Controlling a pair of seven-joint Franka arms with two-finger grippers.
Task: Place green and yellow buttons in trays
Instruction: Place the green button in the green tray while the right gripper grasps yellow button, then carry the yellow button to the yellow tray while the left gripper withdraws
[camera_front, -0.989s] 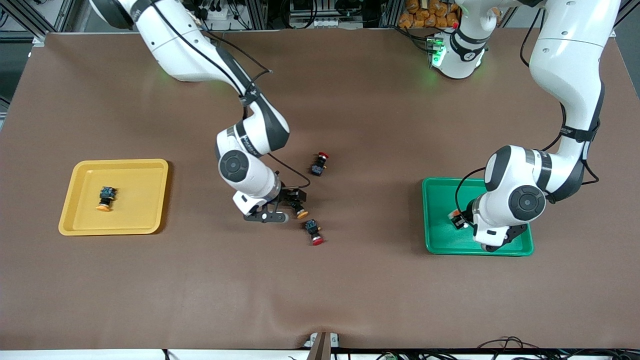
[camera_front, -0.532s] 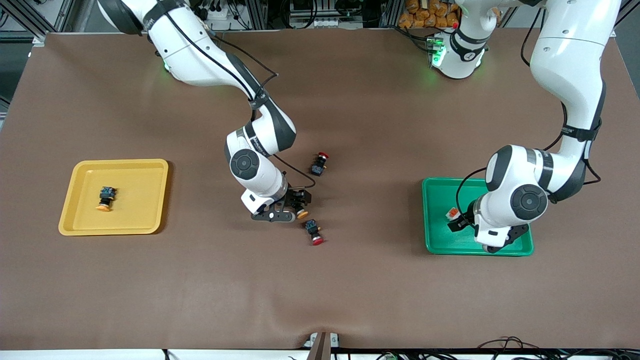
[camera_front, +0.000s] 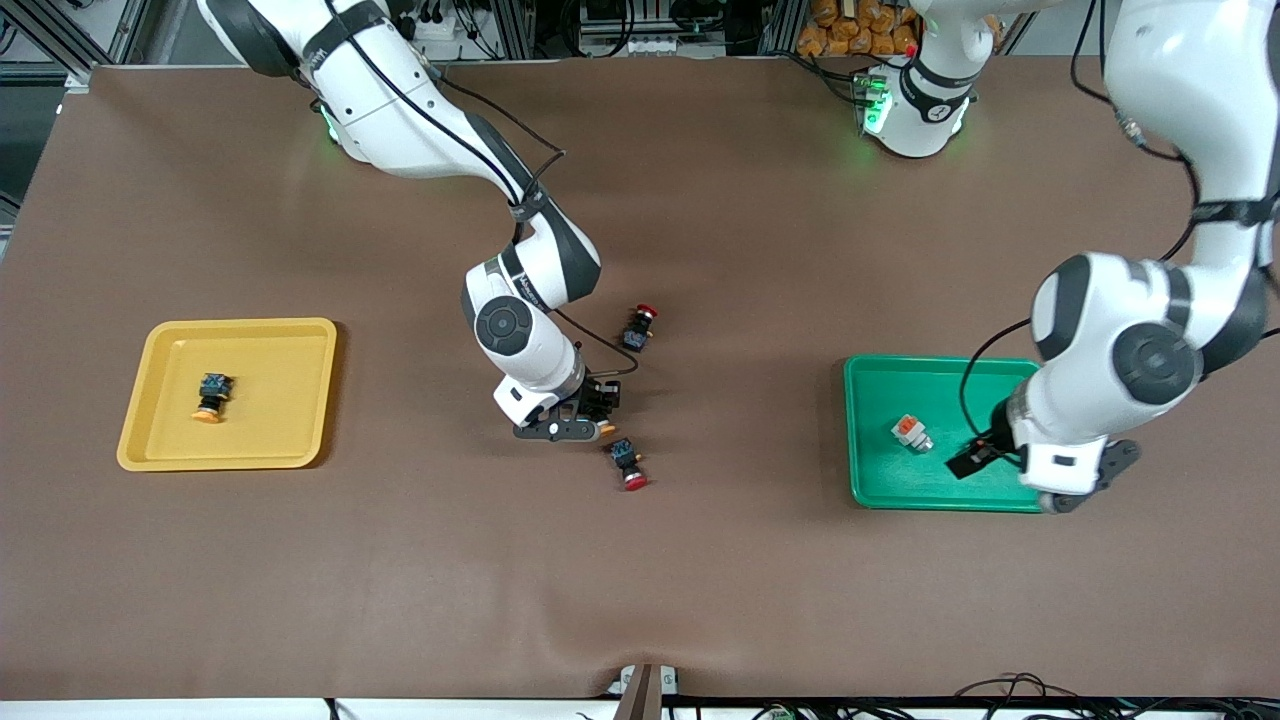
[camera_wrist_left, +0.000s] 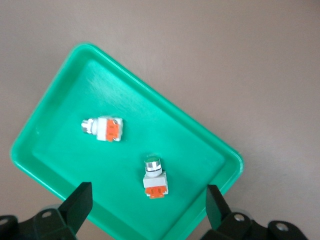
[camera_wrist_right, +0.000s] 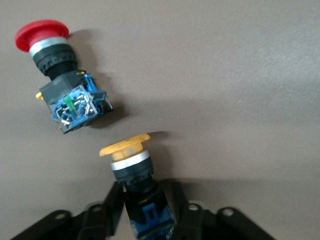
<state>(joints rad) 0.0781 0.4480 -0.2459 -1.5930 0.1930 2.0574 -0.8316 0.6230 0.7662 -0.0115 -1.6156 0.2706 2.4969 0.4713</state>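
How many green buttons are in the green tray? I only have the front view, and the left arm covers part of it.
Observer: Two. The left wrist view shows both green buttons lying in the green tray, apart from each other.
Operator: Is the left hand holding anything?
Observer: No. The left hand is open over the tray with nothing in it.
Operator: And the right hand?
Observer: In the right wrist view, the right hand is closing on the body of the yellow button, beside a red-capped switch.
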